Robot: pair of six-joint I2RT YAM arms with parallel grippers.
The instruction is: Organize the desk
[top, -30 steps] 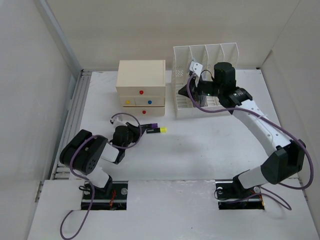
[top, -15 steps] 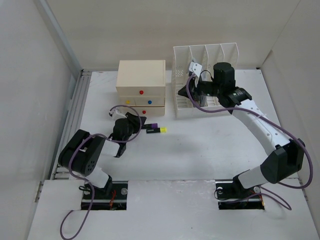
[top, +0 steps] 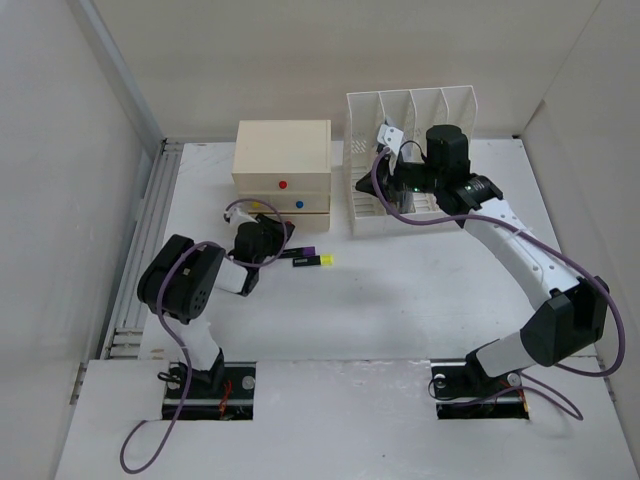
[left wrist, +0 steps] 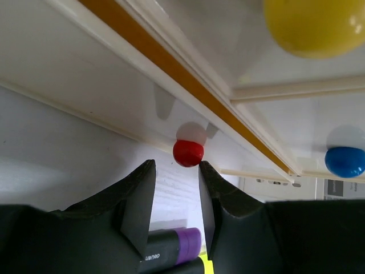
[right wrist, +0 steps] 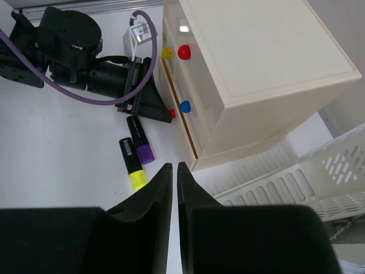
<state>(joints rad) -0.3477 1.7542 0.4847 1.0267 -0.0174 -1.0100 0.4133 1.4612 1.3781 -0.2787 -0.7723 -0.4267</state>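
The counter (top: 400, 310) is flat and white, level, ringed by pale walls (top: 60, 200), with two dark cut-outs (top: 510, 402) at its near edge.

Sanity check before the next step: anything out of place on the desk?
The purple highlighter and yellow highlighter lie loose on the desk in front of the drawer box. The left gripper, open, is lined up on the box's lowest red knob. Nothing else stands out.
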